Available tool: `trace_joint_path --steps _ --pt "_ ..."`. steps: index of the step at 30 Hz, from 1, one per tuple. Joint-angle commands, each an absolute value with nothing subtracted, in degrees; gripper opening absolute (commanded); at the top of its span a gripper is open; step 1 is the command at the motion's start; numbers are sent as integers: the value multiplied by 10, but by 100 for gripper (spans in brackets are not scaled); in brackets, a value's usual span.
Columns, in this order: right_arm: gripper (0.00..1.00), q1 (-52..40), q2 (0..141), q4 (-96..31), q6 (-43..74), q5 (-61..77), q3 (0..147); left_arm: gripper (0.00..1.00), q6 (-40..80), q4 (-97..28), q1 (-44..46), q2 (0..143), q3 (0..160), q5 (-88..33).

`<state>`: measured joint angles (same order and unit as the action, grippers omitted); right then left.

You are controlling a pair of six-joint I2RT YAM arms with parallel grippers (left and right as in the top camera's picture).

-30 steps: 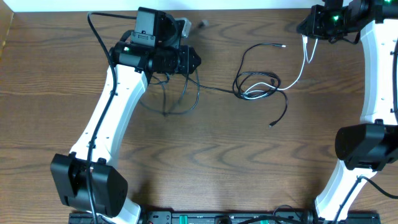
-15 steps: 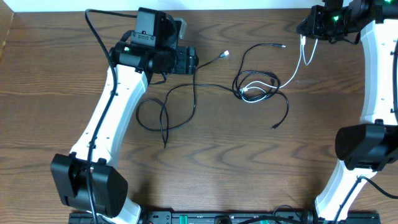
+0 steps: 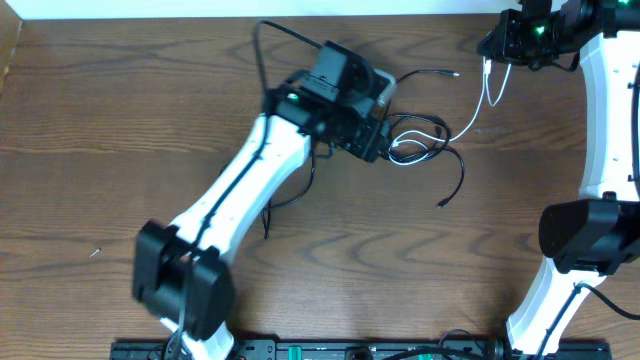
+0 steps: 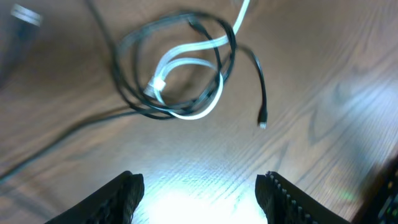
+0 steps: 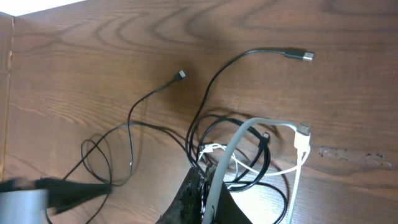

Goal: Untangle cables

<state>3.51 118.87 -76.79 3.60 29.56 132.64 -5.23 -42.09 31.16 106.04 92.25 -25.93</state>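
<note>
On the table (image 3: 100,150) we list: black cable (image 5: 300,55) coiled with white cable (image 5: 303,134). Left claw (image 4: 199,183) released, empty, near the coil. Right claw (image 5: 200,196) clenched on the white cable.

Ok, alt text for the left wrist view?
A black cable and white cable lie coiled together on the wooden table, one black plug trailing right. The open, empty left claw hovers below them in frame.
</note>
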Motion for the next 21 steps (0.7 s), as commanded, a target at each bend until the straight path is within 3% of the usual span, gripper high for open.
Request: trace_joint_path --steps 1,16,21 --pt "1 33 1184 -772 25 290 1328 64 -84 -418 334 1100 921 -281" --pt "1 33 1184 -774 25 288 1328 63 -112 -323 388 1209 921 -273" --pt "1 33 1184 -774 25 288 1328 58 -111 -279 398 1232 921 -226"
